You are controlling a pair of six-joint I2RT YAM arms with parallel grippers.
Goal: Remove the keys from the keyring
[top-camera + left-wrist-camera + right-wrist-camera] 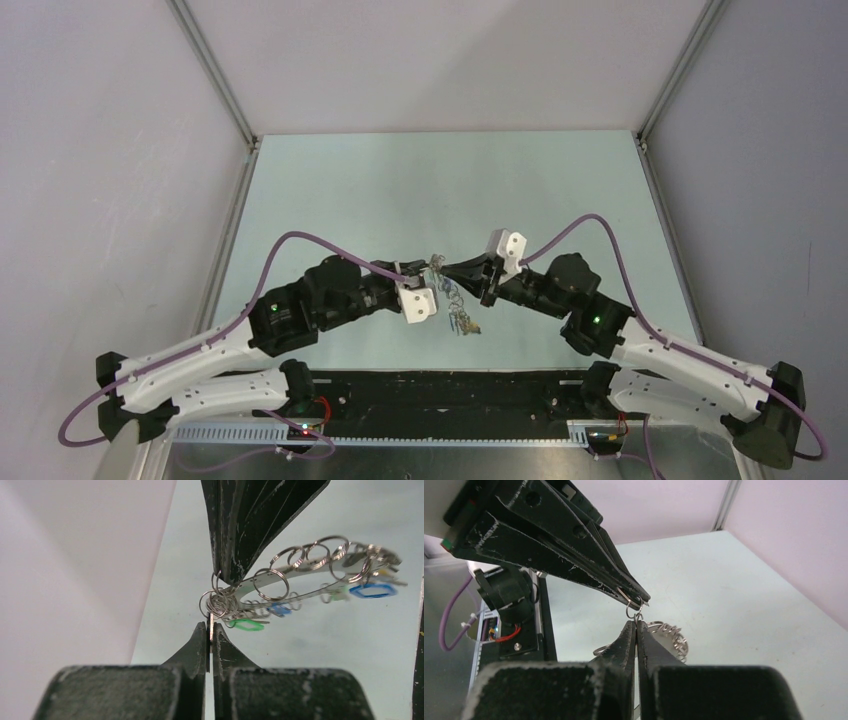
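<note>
Both grippers meet above the table's middle. My left gripper (pixel 430 266) is shut on a thin silver key (pixel 210 621), seen edge-on between its fingertips (pixel 200 635). My right gripper (pixel 446 269) comes in from opposite, shut on the keyring (pixel 305 572), and its fingers (pixel 240 525) fill the top of the left wrist view. The keyring carries several small split rings (pixel 270 584) and keys with green (pixel 246 625) and blue (pixel 372 590) heads. The bunch (pixel 460 312) hangs below the grippers. In the right wrist view my right gripper (pixel 636 623) pinches a small ring under the left fingers (pixel 574 560).
The pale green table (pixel 440 190) is enclosed by white walls with metal corner posts (pixel 215 70). A black strip and a cable tray (pixel 440 400) run along the near edge between the arm bases. Purple cables (pixel 300 240) loop over both arms.
</note>
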